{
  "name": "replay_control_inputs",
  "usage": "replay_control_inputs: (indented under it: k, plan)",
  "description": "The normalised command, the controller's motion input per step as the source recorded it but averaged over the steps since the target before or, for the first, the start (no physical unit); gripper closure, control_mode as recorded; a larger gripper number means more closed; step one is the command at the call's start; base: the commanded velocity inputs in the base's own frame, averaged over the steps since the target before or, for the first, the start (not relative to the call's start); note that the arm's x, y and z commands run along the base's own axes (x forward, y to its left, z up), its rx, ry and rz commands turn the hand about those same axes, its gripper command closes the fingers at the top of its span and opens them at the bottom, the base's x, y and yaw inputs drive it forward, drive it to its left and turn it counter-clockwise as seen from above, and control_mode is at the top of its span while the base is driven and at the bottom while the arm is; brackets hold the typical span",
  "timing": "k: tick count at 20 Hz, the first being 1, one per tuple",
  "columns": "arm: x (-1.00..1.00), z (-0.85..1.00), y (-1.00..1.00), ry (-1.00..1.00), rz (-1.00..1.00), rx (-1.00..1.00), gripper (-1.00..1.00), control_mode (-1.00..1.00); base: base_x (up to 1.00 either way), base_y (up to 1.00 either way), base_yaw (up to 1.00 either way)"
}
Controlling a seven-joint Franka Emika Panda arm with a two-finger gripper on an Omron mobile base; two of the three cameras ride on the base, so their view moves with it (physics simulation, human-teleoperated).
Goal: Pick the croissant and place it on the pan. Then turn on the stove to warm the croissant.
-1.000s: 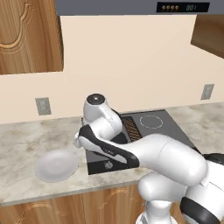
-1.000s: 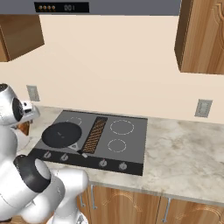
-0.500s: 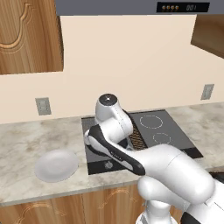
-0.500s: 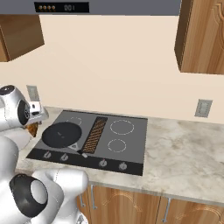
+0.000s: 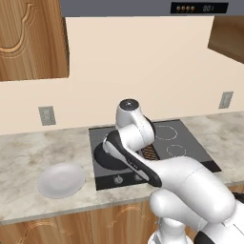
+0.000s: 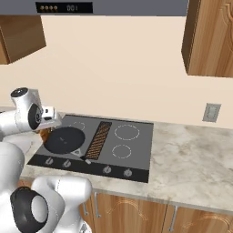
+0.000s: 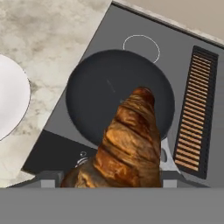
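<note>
Since swinging over from the plate side, now gripping w/ fingers [image 7: 51, 180] the small golden-brown crescent croissant [image 7: 131, 140], held above the round black frying pan [image 7: 96, 92] on the flat dark grey stove [image 7: 175, 39]. Prob. ready to lower & release; knob after. Count: 1 croissant, 1 pan, 1 round white plate [image 7: 11, 105] on marbled counter [image 7: 48, 35].
</note>
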Motion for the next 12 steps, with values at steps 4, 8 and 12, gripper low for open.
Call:
replay_control_inputs:
  k: [4,8,12]
  plan:
    - [0.63,-0.47,-0.22,0.05,-0.04,0.0,1.0,-1.0,0.0,0.0,0.0]
    - [0.58,-0.21,-0.19,0.02,-0.01,0.0,1.0,-1.0,0.0,0.0,0.0]
    - [0.39,-0.14,0.0,0.0,-0.01,0.0,1.0,-1.0,0.0,0.0,0.0]
